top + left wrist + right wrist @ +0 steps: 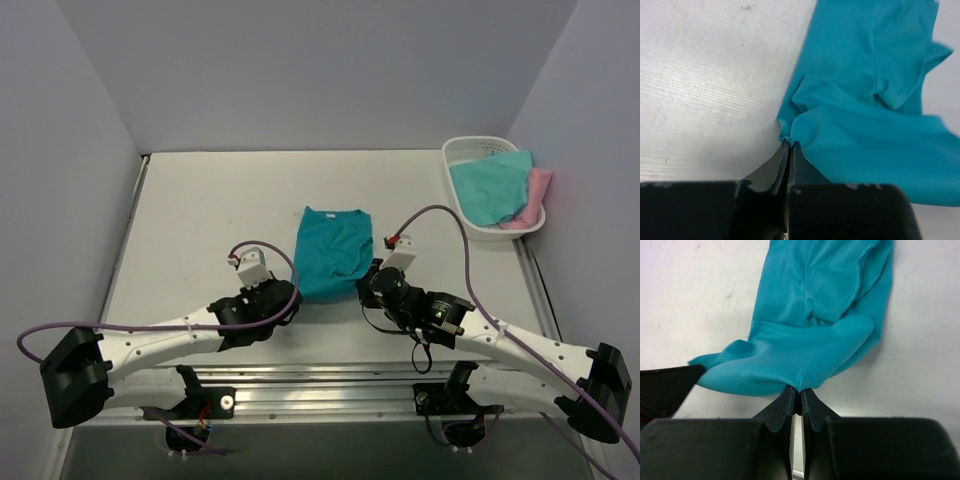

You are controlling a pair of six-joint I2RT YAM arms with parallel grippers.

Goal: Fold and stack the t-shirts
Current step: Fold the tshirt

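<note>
Stretching inward from the near edge, both arms lie low over the white counter [200,220]. The left gripper [791,145] and right gripper [800,390] each pinch a near corner of the teal tee [333,248], spread mid-counter. Pale walls enclose three sides; the far-right basket [470,143] holds the aqua tee [490,185] and pink tee [540,190]

Matt soft cloth on teal tee [875,150]; matt white faintly scratched table [705,100]; white plastic basket [478,141]
</note>
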